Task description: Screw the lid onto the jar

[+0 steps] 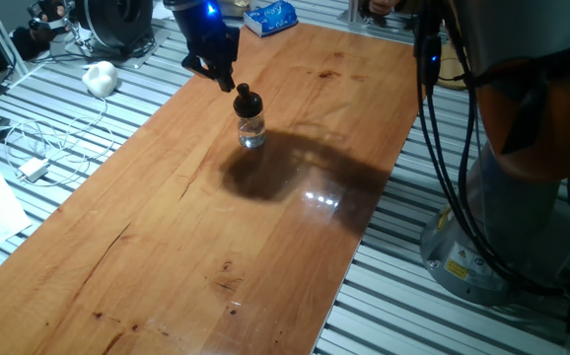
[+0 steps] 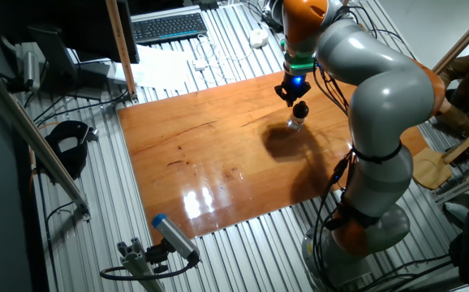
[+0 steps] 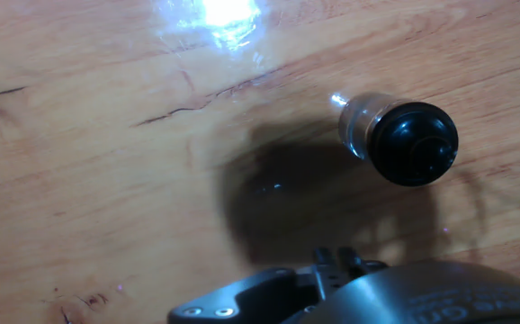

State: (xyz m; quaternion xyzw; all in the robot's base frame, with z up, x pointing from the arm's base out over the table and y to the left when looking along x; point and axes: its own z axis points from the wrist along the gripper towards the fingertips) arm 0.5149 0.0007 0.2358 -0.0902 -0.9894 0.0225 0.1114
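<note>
Stands upright mid-tabletop: jar (image 1: 251, 129), clear glass, capped by lid (image 1: 248, 101), black, rounded, knobbed. Sits just off the tool (image 1: 222, 76) at about 4 o'clock in one fixed view, apart from it. The tool's jaws stand nearly shut; nothing seen held. Smooth glossy wooden tabletop (image 1: 167, 227), scratched. Beyond its 10 o'clock edge, white crumpled lump (image 1: 100, 77) and white cable (image 1: 58, 138) on ribbed metal.

The glossy black rounded plastic lid (image 3: 413, 143) is sitting on the small clear glass jar (image 1: 251, 129); the varnished wooden tabletop (image 1: 206, 227) is reflecting lamp glare.
</note>
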